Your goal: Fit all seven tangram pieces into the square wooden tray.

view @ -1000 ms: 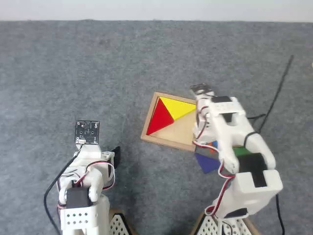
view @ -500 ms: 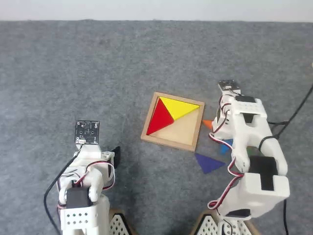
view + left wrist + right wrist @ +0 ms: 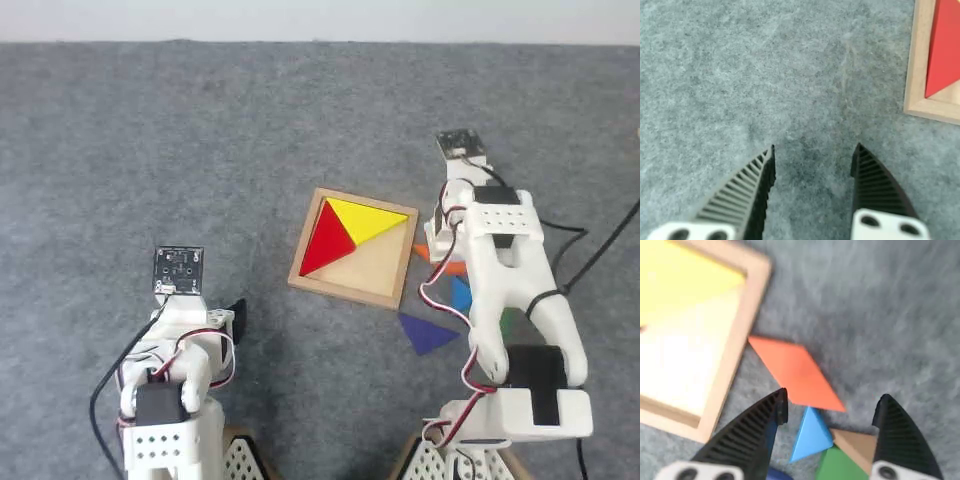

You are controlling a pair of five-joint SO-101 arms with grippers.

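Square wooden tray [image 3: 345, 291], on grey table [image 3: 200, 130], holds 2 pieces: red triangle [image 3: 325, 245], yellow triangle [image 3: 368, 220]. Right jaws, released, hover over orange parallelogram [image 3: 796, 374] beside tray; centre squarely before clenching. Left jaws released.

Grey coarse-fibred felt mat [image 3: 200, 130] covering the whole table surface, lying flat, faint lighter scuff streak in its nap in the left wrist view, plain pale wall strip [image 3: 320, 20] along the far edge.
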